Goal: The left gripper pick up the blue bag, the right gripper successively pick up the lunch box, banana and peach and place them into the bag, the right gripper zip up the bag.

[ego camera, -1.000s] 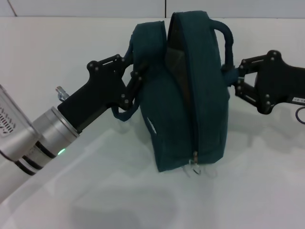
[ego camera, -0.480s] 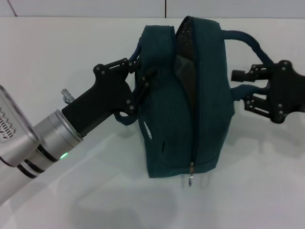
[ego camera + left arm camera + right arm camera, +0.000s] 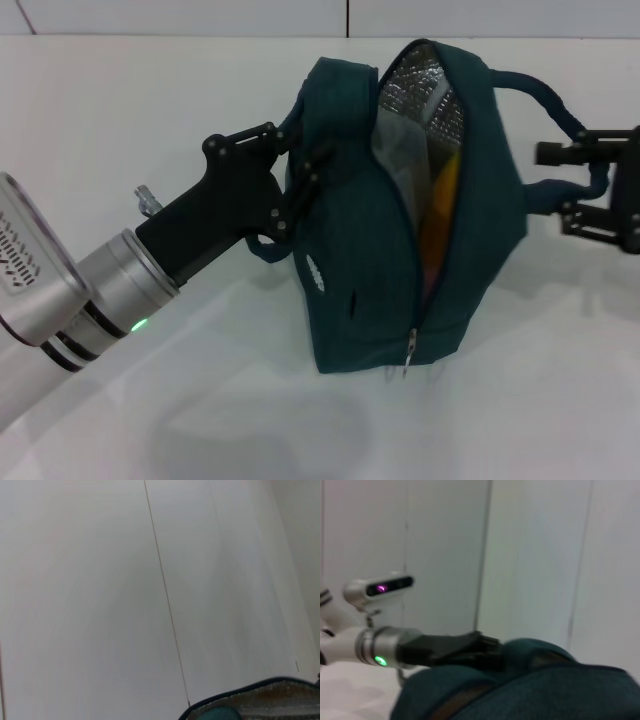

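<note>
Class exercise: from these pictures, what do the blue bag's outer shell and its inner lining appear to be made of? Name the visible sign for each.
The blue bag: outer shell looks like matte woven fabric, since it creases and sags softly. The inner lining looks like silvery insulating foil, shiny and crinkled with a quilted pattern, though the exact material stays uncertain.

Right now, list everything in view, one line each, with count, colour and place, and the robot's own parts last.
blue bag: one, dark teal-blue, standing mid-table, mouth open, silver lining showing.
contents: orange-yellow, inside the bag; number and kind unclear.
zipper pull: one, metal, at the opening's near end.
table: one, white, under everything.
left gripper: one, black, shut on the bag's left side.
right gripper: one, black, by the bag's right handle strap.
</note>
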### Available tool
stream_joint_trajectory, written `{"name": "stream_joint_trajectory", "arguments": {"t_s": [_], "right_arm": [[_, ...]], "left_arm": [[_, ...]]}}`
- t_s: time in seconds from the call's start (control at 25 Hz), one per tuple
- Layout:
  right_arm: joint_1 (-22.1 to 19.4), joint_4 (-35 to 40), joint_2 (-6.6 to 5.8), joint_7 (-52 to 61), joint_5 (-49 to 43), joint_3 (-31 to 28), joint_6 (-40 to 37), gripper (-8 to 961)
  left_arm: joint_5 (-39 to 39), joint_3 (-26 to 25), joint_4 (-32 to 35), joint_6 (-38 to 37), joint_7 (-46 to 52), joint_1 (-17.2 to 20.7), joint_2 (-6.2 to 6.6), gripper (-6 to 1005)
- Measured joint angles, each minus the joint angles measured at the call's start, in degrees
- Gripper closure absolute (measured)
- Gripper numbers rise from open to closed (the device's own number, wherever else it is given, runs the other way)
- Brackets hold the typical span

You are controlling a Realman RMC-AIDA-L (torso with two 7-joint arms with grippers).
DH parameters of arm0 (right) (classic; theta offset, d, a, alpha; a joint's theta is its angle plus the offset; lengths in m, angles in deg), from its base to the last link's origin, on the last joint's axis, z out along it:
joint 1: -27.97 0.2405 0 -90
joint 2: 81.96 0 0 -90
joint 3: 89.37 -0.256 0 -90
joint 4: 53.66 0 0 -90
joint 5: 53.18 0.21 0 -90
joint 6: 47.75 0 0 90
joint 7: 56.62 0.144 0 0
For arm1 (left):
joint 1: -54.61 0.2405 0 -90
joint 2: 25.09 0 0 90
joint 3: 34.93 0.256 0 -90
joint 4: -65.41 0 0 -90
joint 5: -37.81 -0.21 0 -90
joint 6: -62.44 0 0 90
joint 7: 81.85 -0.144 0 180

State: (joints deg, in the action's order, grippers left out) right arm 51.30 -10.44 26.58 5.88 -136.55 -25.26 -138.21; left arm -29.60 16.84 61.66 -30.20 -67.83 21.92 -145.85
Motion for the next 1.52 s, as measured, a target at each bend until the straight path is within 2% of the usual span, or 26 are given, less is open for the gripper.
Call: {"name": "stream_joint_trajectory", "arguments": {"t_s": [0.24,0.72,0.84,0.88,0.92,0.96,1.08,1.2,1.32,1.52], "right_arm": [[-0.11,0.49,-0.54,1.35,-4.92,-7.71,-6.63,489],[-1.37,0.55,-0.50,-0.46,-7.59,-8.18,-15.02,498],[-0.83,0.24,-0.32,-0.95,-12.05,-7.85,-18.83,498],[-0.20,-0.71,0.73,-0.74,-14.70,-7.59,-18.68,498],[-0.20,-0.71,0.73,-0.74,-14.70,-7.59,-18.68,498],[0.21,-1.41,1.57,-0.71,-16.06,-7.52,-18.18,498],[2.26,-3.76,5.15,0.04,-21.85,-7.50,-14.76,498],[3.73,-5.29,7.19,2.13,-24.47,-5.51,-10.36,497],[5.70,-8.80,7.25,3.75,-23.42,-2.56,-7.61,497],[7.49,-12.70,7.29,5.25,-23.26,-1.74,-4.41,497]], "left_arm": [[-0.01,0.00,-0.47,-0.12,0.03,-0.12,0.00,748],[0.00,0.00,-1.64,-0.34,0.02,-0.19,0.00,749],[0.00,0.00,-1.64,-0.36,0.01,-0.19,0.00,749],[0.00,0.00,-1.64,-0.36,0.01,-0.24,0.00,749],[0.01,-0.01,-1.63,-0.35,0.01,-0.26,0.01,749],[0.00,0.00,-1.64,-0.33,0.01,-0.32,0.00,749],[0.00,-0.02,-1.63,-0.16,-0.01,-0.36,0.00,749],[-0.10,-0.01,-1.68,-0.05,-0.02,-0.37,0.00,749],[-0.43,0.00,-1.70,-0.08,-0.02,-0.36,0.00,749],[-0.65,0.00,-1.70,-0.08,0.01,-0.27,0.00,749]]}}
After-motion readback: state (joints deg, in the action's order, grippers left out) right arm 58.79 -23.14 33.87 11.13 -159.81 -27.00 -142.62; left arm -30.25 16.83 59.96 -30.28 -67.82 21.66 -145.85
